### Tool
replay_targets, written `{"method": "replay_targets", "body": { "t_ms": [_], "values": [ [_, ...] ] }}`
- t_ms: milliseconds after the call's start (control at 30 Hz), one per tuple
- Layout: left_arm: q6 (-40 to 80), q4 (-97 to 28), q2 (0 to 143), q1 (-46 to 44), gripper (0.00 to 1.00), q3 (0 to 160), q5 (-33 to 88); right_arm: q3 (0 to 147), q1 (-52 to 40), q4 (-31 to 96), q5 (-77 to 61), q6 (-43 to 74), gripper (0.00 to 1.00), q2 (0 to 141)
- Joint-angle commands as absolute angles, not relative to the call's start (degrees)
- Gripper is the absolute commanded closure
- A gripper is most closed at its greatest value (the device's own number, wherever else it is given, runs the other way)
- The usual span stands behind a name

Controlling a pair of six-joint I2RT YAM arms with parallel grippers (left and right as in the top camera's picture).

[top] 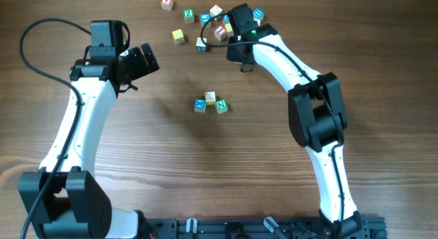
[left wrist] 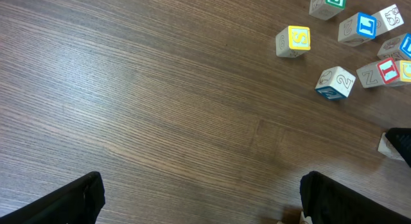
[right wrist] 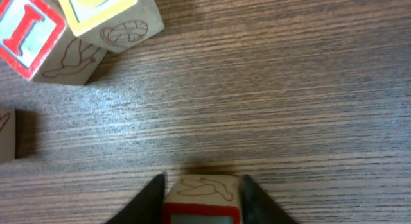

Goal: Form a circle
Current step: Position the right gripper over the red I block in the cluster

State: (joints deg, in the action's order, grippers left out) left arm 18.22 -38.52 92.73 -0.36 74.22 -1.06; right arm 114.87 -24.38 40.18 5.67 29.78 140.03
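Note:
Three small letter cubes lie close together in an arc at the table's middle: blue-faced (top: pixel 199 105), cream (top: pixel 210 97) and green-faced (top: pixel 222 107). No full circle of cubes shows. At the far side my right gripper (top: pixel 235 24) is down among the loose cubes. In the right wrist view its fingers (right wrist: pixel 149 199) press both sides of a red-faced cube (right wrist: pixel 201 201) that rests on the wood; my right gripper (right wrist: pixel 201 184) is shut on it. My left gripper (top: pixel 140 61) hovers at the left, wide open and holding nothing, its fingers (left wrist: pixel 77 199) far apart.
Loose letter cubes lie scattered at the far edge: a yellow one (top: pixel 178 36), a red-faced one (top: pixel 167 2), a green Z (top: pixel 188 14), a blue one (top: pixel 258 14). A red I cube (right wrist: pixel 35 34) and a yellow-faced cube (right wrist: pixel 106 15) sit just beyond the right fingers.

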Motion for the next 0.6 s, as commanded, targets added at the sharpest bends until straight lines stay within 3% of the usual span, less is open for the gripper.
{"method": "replay_targets", "body": {
  "t_ms": [0, 233, 400, 567],
  "values": [
    [18.70, -38.37, 92.90, -0.14, 0.00, 74.22, -1.58, 114.74, -24.53, 40.23, 7.09, 28.49, 0.73, 137.88],
    [18.70, -38.35, 92.90, -0.14, 0.00, 74.22, -1.58, 114.74, -24.53, 40.49, 7.09, 28.45, 0.71, 137.86],
    [18.68, -38.37, 92.90, -0.14, 0.00, 74.22, -1.58, 114.74, -24.51, 40.10, 7.11, 28.42, 0.55, 137.71],
    [18.68, -38.37, 92.90, -0.14, 0.00, 74.22, -1.58, 114.74, -24.51, 40.12, 7.73, 26.96, 0.54, 137.36]
  ]
}}
